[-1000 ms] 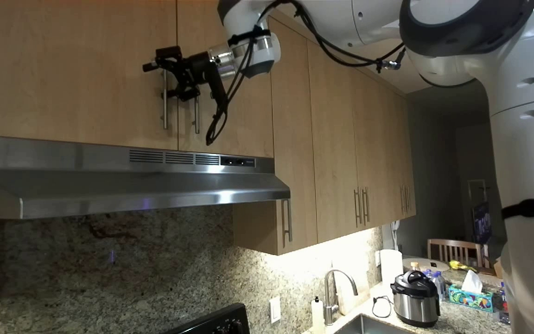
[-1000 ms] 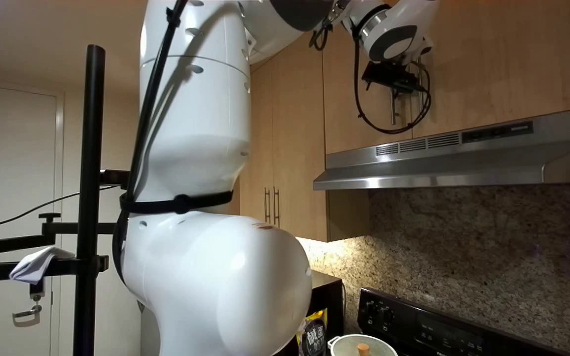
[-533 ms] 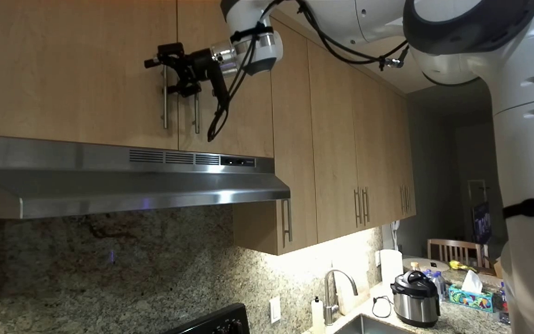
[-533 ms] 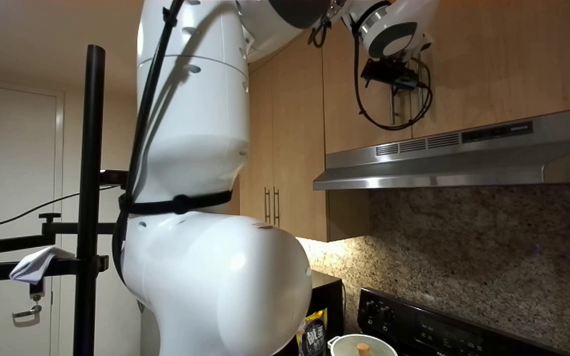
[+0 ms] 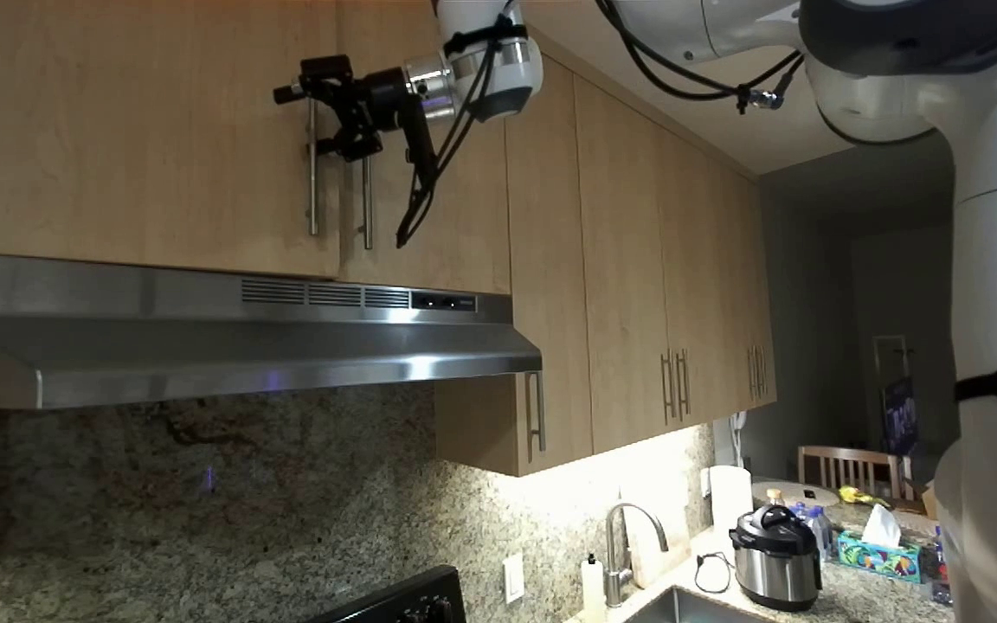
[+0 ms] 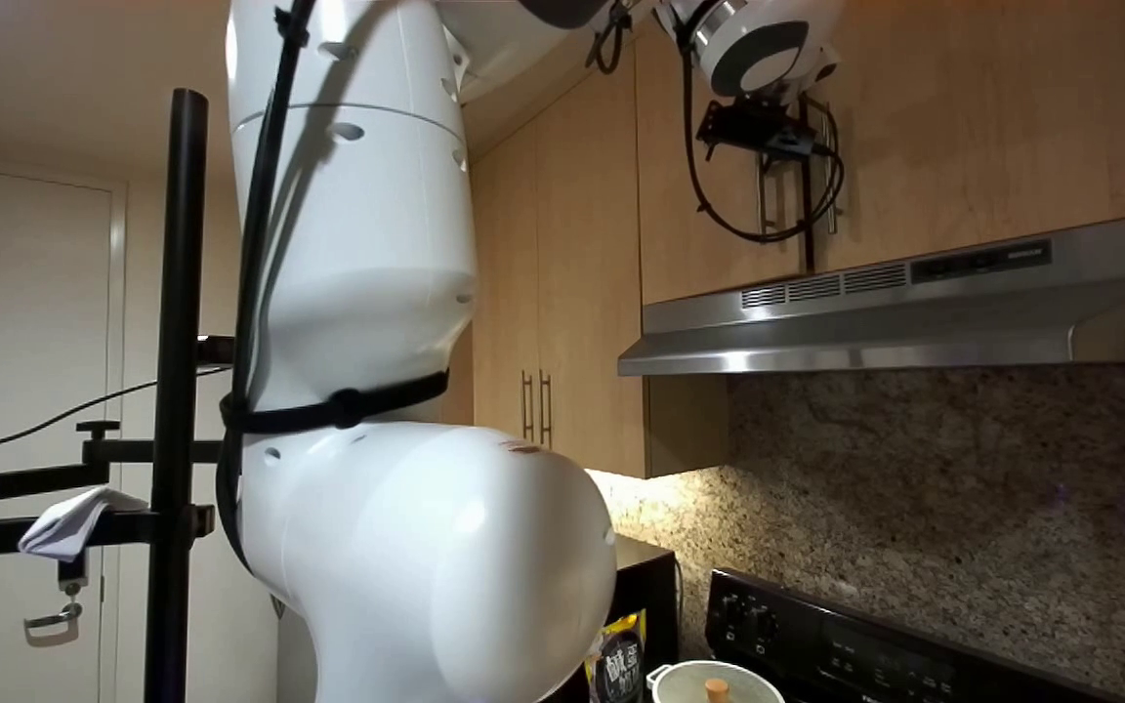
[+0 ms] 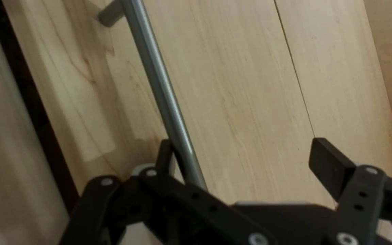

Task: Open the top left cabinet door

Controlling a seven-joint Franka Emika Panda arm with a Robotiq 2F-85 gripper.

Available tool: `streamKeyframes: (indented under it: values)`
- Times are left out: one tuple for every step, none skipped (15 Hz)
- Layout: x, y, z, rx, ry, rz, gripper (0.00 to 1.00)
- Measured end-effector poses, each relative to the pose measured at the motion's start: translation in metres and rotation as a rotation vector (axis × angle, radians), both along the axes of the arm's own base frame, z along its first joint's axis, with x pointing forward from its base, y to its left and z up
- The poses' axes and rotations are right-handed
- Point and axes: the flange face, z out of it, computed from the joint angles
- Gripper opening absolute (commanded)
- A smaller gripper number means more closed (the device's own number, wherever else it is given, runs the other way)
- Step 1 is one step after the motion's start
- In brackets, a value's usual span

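Observation:
The top left cabinet door [image 5: 126, 138] is a short, wide tan panel. It also shows in another exterior view [image 6: 689, 205] and in the wrist view [image 7: 243, 78]. It stands slightly ajar, with a dark gap [image 6: 806, 186] along its right edge. Its silver bar handle [image 5: 312, 195] crosses the wrist view [image 7: 158, 81] diagonally. My gripper [image 5: 301, 121] is at the handle's upper part, its fingers wide apart in the wrist view [image 7: 245, 156]. One finger lies against the bar on the gap side; the other is far off over the panel. The cabinet inside is hidden.
The matching right door [image 5: 438, 199] with its handle [image 5: 367, 208] is directly beside it, closed. A steel range hood [image 5: 204, 355] juts out below both doors. Taller narrow doors [image 5: 546, 260] stand to the right. Loose cables [image 5: 447, 147] hang from the wrist.
The left door's right edge has swung slightly outward, and a dark gap has opened between the two doors. The gripper and arm have moved back with the handle.

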Motion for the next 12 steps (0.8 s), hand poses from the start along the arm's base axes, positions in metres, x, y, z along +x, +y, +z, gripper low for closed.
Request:
streamKeyframes:
  values:
    - [-0.003,0.000,0.000,0.000,0.000,0.002,1.00]
    - [-0.006,0.001,0.000,-0.003,0.000,0.003,1.00]
    - [-0.009,0.002,0.001,-0.010,-0.002,0.004,1.00]
    - [-0.012,0.004,0.002,-0.023,-0.007,0.003,1.00]
    - [-0.016,0.005,0.002,-0.042,-0.015,-0.002,1.00]
    - [-0.019,0.008,0.003,-0.060,-0.024,-0.009,1.00]
    - [-0.022,0.010,0.004,-0.080,-0.036,-0.018,1.00]
    - [-0.025,0.013,0.004,-0.099,-0.050,-0.032,1.00]
    - [-0.027,0.016,0.004,-0.116,-0.064,-0.046,1.00]
    - [-0.030,0.018,0.004,-0.129,-0.075,-0.058,1.00]
    - [-0.032,0.020,0.004,-0.142,-0.083,-0.069,1.00]
    - [-0.034,0.022,0.004,-0.151,-0.091,-0.079,1.00]
